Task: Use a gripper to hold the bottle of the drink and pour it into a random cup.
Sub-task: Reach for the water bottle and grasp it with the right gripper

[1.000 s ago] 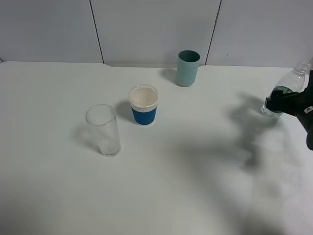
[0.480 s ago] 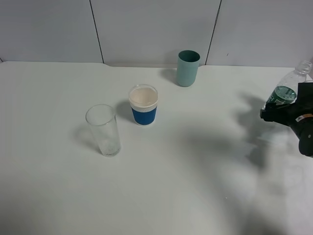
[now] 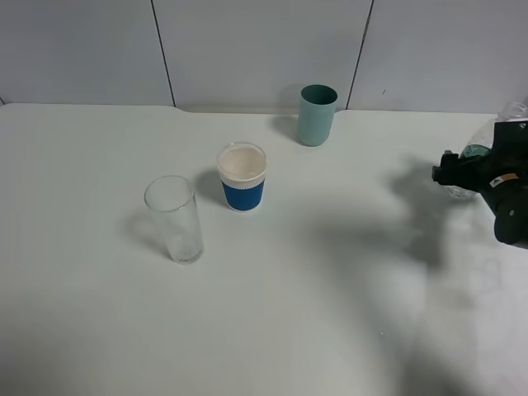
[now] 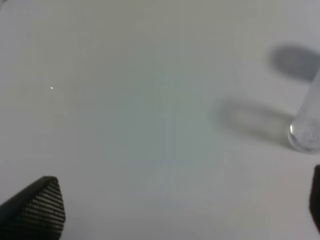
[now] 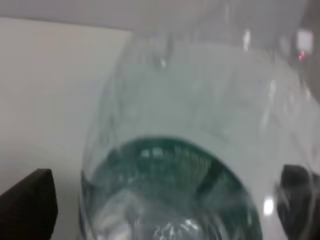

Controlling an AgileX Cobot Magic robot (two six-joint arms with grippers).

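The bottle (image 3: 477, 150), clear plastic with a dark green label, stands at the table's far right edge, largely hidden by my right gripper (image 3: 462, 176). In the right wrist view the bottle (image 5: 190, 125) fills the space between the two black fingertips (image 5: 30, 205), and a gap shows beside it, so my right gripper (image 5: 165, 200) is open around it. The teal cup (image 3: 317, 115) stands at the back, well left of the bottle. In the left wrist view my left gripper (image 4: 175, 215) is open over bare table; the exterior view does not show it.
A white paper cup with a blue sleeve (image 3: 242, 177) stands mid-table. A tall clear glass (image 3: 175, 219) is front-left of it, and the glass (image 4: 305, 130) also shows in the left wrist view. A grey panelled wall (image 3: 247, 49) backs the white table (image 3: 330, 313).
My right gripper has moved down and a little left, coming in around the bottle. The bottle, the cups and the glass have not moved.
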